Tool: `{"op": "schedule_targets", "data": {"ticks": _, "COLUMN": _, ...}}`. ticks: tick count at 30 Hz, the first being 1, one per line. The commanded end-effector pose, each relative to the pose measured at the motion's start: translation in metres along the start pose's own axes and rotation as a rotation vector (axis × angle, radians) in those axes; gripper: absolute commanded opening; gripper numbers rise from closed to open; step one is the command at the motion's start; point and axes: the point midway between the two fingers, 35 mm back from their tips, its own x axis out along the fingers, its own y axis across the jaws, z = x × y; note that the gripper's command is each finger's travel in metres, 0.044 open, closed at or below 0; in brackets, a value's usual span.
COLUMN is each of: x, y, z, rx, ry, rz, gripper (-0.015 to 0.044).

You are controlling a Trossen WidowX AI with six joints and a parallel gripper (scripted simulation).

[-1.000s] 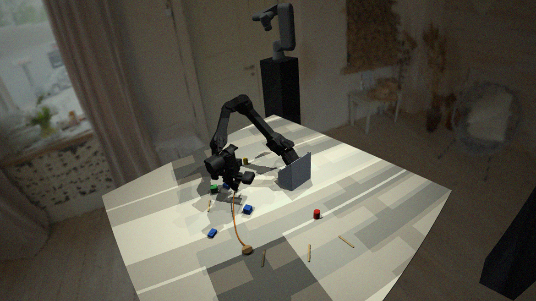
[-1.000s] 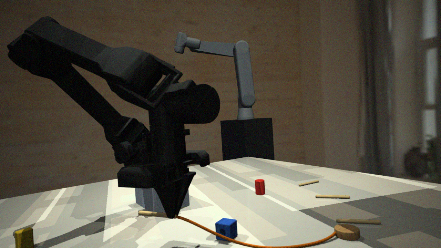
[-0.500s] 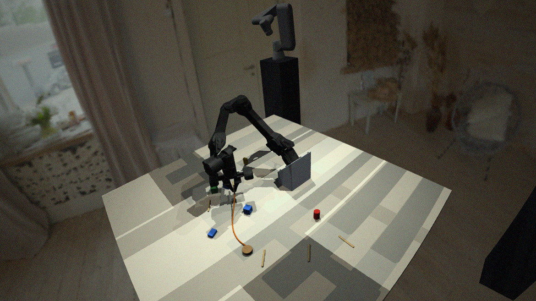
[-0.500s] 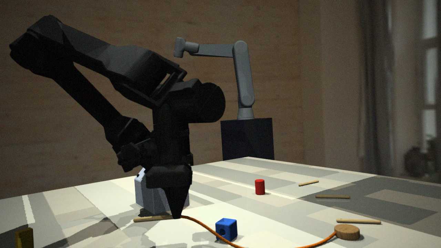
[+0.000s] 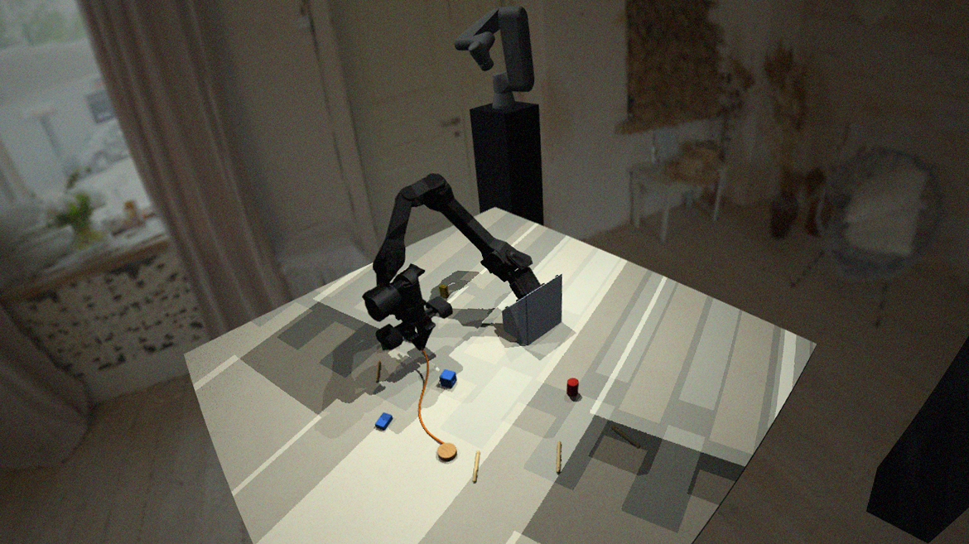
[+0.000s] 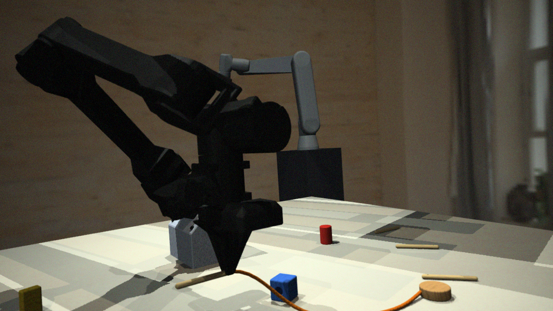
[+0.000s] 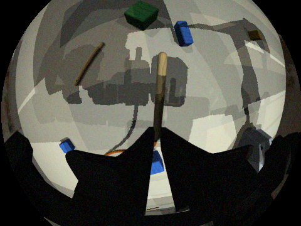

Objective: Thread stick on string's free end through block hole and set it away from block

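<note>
My gripper (image 5: pixel 423 347) (image 6: pixel 229 273) (image 7: pixel 157 130) is shut on the string's stick near its string end, above the table. The stick (image 6: pixel 198 280) (image 7: pixel 160 85) sticks out from the fingertips, its free end tilted slightly down in the exterior view. The orange string (image 5: pixel 422 395) (image 6: pixel 259 281) (image 7: pixel 116 152) runs from the fingertips to the round wooden button (image 5: pixel 446 451) (image 6: pixel 434 290) on the table. The grey-blue block (image 5: pixel 541 314) (image 6: pixel 193 247) (image 7: pixel 253 141) stands apart from the stick. A small dark hole shows near its top in the exterior view and the wrist view.
A blue cube (image 5: pixel 448 378) (image 6: pixel 284 290) (image 7: pixel 157 164) lies near the string. Also around are a flat blue piece (image 5: pixel 384 421) (image 7: pixel 67 145), a blue bar (image 7: pixel 184 33), a green block (image 7: pixel 142 14), a yellow block (image 5: pixel 443 290) (image 6: pixel 30 299), a red cylinder (image 5: pixel 572 387) (image 6: pixel 325 234) and several loose sticks.
</note>
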Motion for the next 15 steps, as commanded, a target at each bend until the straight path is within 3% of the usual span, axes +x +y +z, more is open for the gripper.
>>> {"op": "schedule_targets", "data": {"ticks": 1, "x": -0.0004, "y": 0.0045, "z": -0.0020, "rx": -0.142, "ry": 0.001, "rz": 0.000, "gripper": 0.0000}}
{"op": "schedule_targets", "data": {"ticks": 15, "x": -0.0010, "y": 0.0145, "z": -0.0060, "rx": -0.639, "ry": 0.000, "rz": 0.002, "gripper": 0.0000}}
